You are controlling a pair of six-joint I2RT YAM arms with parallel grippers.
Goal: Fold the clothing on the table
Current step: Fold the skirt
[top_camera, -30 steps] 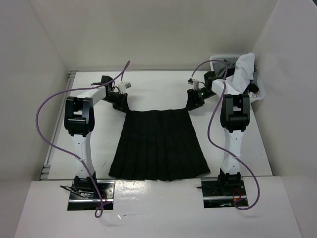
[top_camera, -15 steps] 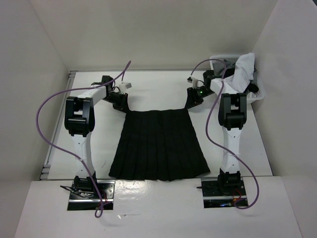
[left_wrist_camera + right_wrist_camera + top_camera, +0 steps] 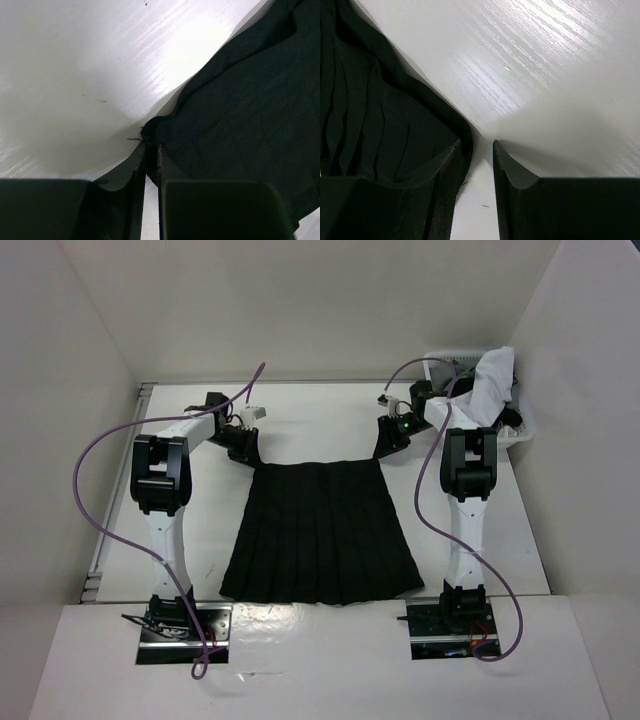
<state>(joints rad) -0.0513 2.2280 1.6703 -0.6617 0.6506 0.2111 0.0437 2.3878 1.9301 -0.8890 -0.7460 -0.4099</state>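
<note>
My left gripper point(image 3: 150, 148) is nearly closed, pinching the left waistband corner of the black pleated skirt point(image 3: 240, 125) just above the table point(image 3: 75, 75). My right gripper point(image 3: 476, 146) stands narrowly apart with bare table showing in the gap, and the skirt's right waistband corner lies against the inner side of one finger point(image 3: 447, 170). From above, the skirt lies flat between both arms, waistband far, wider hem near the bases. A basket point(image 3: 522, 432) of pale garments sits far right.

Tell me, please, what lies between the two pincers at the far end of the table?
The waistband of the black skirt runs between the left pincer and the right pincer, in the top view.
</note>
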